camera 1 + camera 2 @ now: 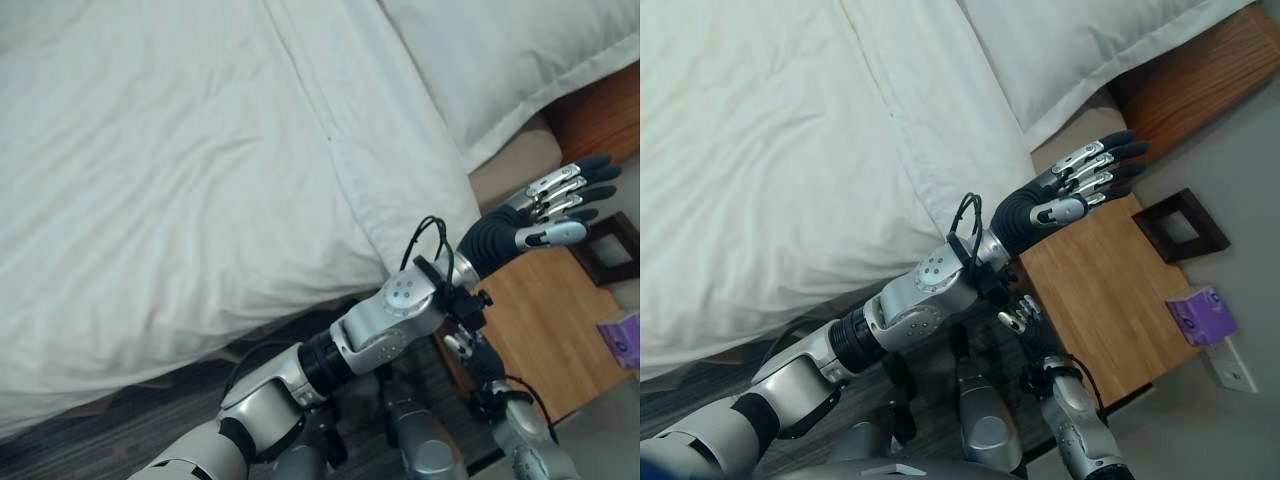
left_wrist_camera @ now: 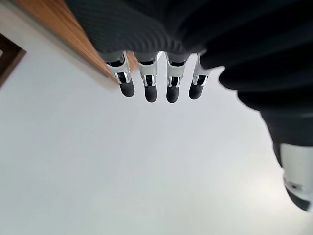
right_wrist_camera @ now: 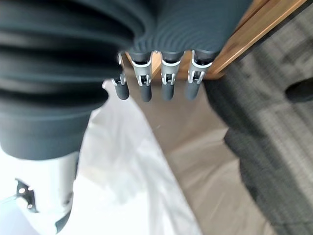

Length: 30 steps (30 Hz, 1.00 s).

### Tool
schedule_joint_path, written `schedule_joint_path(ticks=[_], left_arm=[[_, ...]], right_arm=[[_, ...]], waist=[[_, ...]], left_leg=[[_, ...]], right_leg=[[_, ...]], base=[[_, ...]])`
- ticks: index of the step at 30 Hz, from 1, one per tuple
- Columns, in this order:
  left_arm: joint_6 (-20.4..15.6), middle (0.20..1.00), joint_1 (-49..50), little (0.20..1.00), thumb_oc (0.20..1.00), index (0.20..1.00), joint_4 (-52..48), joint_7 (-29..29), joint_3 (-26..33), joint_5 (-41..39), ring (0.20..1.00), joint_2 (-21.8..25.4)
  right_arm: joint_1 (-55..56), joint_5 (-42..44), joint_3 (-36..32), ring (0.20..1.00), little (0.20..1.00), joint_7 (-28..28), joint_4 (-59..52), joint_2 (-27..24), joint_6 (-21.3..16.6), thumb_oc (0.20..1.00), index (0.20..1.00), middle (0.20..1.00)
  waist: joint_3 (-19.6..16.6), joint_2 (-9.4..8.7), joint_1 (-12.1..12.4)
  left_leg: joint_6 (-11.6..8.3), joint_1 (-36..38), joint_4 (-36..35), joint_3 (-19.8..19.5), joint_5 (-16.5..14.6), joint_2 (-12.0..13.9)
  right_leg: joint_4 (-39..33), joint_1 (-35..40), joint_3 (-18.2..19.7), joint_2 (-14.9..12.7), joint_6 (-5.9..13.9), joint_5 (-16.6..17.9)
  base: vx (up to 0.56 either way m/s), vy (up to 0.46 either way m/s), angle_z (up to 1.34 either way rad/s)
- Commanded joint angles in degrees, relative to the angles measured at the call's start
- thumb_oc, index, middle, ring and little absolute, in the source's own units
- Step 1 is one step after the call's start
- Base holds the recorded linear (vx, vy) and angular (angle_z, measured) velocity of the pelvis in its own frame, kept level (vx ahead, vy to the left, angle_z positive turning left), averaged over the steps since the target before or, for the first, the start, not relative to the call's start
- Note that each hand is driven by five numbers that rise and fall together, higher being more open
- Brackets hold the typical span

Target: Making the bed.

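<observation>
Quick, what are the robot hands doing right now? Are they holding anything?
Left robot hand: open, fingers straight, holding nothing, raised beside the bed above the wooden nightstand.
Right robot hand: open, fingers relaxed, holding nothing, low by the nightstand's edge.

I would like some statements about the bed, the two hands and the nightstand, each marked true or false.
1. The left hand has straight fingers and holds nothing. True.
2. The left hand grips the edge of the white duvet. False: it is raised beside the bed, over the corner of the wooden nightstand, apart from the duvet.
3. A purple box is on the nightstand. False: it is past the nightstand's edge, on the pale surface beside it.
4. A white pillow lies at the head of the bed. True.
5. The right hand is low beside the nightstand, holding nothing. True.
6. The dark frame lies on the duvet. False: it is beside the nightstand.
</observation>
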Motion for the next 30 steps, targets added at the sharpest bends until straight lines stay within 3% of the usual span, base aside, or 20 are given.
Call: schedule_joint_path(ticks=[1,8,11,12,13,14,16,18,23,28,29,30], left_arm=[[-1.6,1.0,0.8,1.0,1.0,1.0,1.7,-2.3,1.3,-1.1,1.0,-1.9],[-1.0,1.0,12.7,1.0,1.0,1.0,0.5,-3.2,8.3,-2.2,1.0,7.9],[0.5,1.0,30.1,1.0,1.0,1.0,-1.8,-4.7,19.8,-3.5,1.0,13.8],[0.5,1.0,30.2,1.0,1.0,1.0,-1.9,-4.7,19.9,-3.5,1.0,13.8],[0.6,1.0,39.2,1.0,1.0,1.0,-2.9,-5.6,26.3,-1.9,1.0,16.3],[0.6,1.0,39.2,1.0,1.0,1.0,-2.9,-5.6,26.3,-1.9,1.0,16.3],[0.3,1.0,50.4,1.0,1.0,1.0,-3.1,-5.7,36.4,0.7,1.0,17.9],[0.0,1.0,55.3,1.0,1.0,1.0,-3.6,-5.1,40.9,3.5,1.0,18.4],[-1.2,1.0,56.9,1.0,1.0,1.0,-5.6,-3.6,44.9,6.0,1.0,18.0],[-2.1,1.0,54.9,1.0,1.0,1.0,-6.8,-2.3,44.3,5.7,1.0,17.3],[-2.1,1.0,54.5,1.0,1.0,1.0,-7.2,-2.1,43.5,5.4,1.0,17.4],[-2.0,1.0,54.7,1.0,1.0,1.0,-7.5,-1.9,42.9,5.2,1.0,17.3]], right_arm=[[2.5,-0.2,-2.6,1.0,1.0,-1.1,-1.9,0.3,-1.3,1.0,1.0,1.0],[4.2,-1.1,-8.0,1.0,1.0,-2.5,-5.2,1.1,-1.8,1.0,1.0,1.0],[5.2,-3.1,-16.2,1.0,1.0,-4.2,-4.6,1.6,-2.5,1.0,1.0,1.0],[5.2,-3.1,-16.2,1.0,1.0,-4.2,-4.6,1.6,-2.5,1.0,1.0,1.0],[5.4,-6.4,-19.9,1.0,1.0,-4.7,-4.1,1.2,-3.0,1.0,1.0,1.0],[5.4,-6.4,-19.9,1.0,1.0,-4.7,-4.1,1.2,-3.0,1.0,1.0,1.0],[5.9,-9.4,-24.6,1.0,1.0,-5.1,-4.1,0.5,-3.8,1.0,1.0,1.0],[5.8,-10.8,-26.9,1.0,1.0,-4.9,-4.1,-0.5,-3.7,1.0,1.0,1.0],[0.8,-10.5,-29.9,1.0,1.0,-7.1,-4.7,-4.7,-4.7,1.0,1.0,1.0],[-6.6,-8.7,-28.2,1.0,1.0,-6.5,-8.4,-10.0,-6.0,1.0,1.0,1.0],[-10.6,-1.5,-26.9,0.2,0.2,-5.3,-10.7,-11.3,-7.7,0.2,0.2,0.2],[-12.7,3.6,-26.0,0.2,0.2,-4.0,-11.7,-11.2,-8.3,0.2,0.2,0.2]], waist=[[-6.0,-1.17,1.0],[-8.0,-1.11,2.7],[-8.9,-1.31,4.6],[-9.0,-1.31,4.6],[-9.5,-1.51,5.8],[-9.5,-1.51,5.8],[-9.7,-1.88,7.0],[-9.7,-2.13,7.6],[-7.7,-3.32,9.3],[-6.1,-4.44,10.9],[-5.7,-4.96,11.7],[-5.5,-5.2,12.0]], left_leg=[[-3.1,3.2,0.3,-2.6,-0.9,1.7],[-2.76,5.7,0.3,-3.2,-1.5,1.4],[-2.32,7.9,0.3,-3.5,-2.2,1.2],[-2.33,7.7,0.3,-3.5,-2.1,1.2],[-2.13,8.6,0.3,-3.3,-2.4,1.2],[-2.13,8.6,0.3,-3.3,-2.4,1.2],[-1.87,9.3,0.3,-3.2,-2.7,1.3],[-1.72,9.3,0.3,-3.4,-2.7,1.3],[-1.62,7.2,0.3,-4.5,-2.0,1.2],[-1.75,4.5,0.3,-4.7,-1.1,1.4],[-1.86,3.7,0.3,-4.7,-0.9,1.5],[-1.88,3.7,0.3,-4.7,-1.1,1.7]], right_leg=[[0.6,4.4,-1.2,-5.4,6.06,-2.3],[0.6,7.5,-2.1,-5.5,5.94,-3.0],[0.6,9.7,-2.6,-5.4,5.9,-3.6],[0.6,9.5,-2.6,-5.4,5.87,-3.5],[0.7,10.1,-2.5,-5.4,5.81,-3.7],[0.7,10.1,-2.5,-5.4,5.81,-3.7],[0.9,10.7,-2.4,-5.2,5.68,-4.0],[1.0,10.7,-2.4,-5.1,5.52,-4.2],[1.1,9.6,-3.8,-5.3,5.62,-3.8],[0.9,7.3,-4.5,-5.1,5.78,-2.7],[0.7,6.5,-4.4,-5.1,5.92,-2.2],[0.7,6.5,-4.5,-5.1,5.98,-2.3]], base=[[0.05,-0.002,0.02],[0.04,-0.007,0.06],[0.04,-0.011,0.08],[0.04,-0.005,0.01],[0.03,-0.005,0.02],[0.04,-0.001,-0.03],[0.02,0.008,0.01],[0.01,0.009,-0.08],[-0.06,-0.002,0.06],[-0.09,-0.009,0.1],[-0.03,0.004,0.02],[0.0,0.0,0.0]])
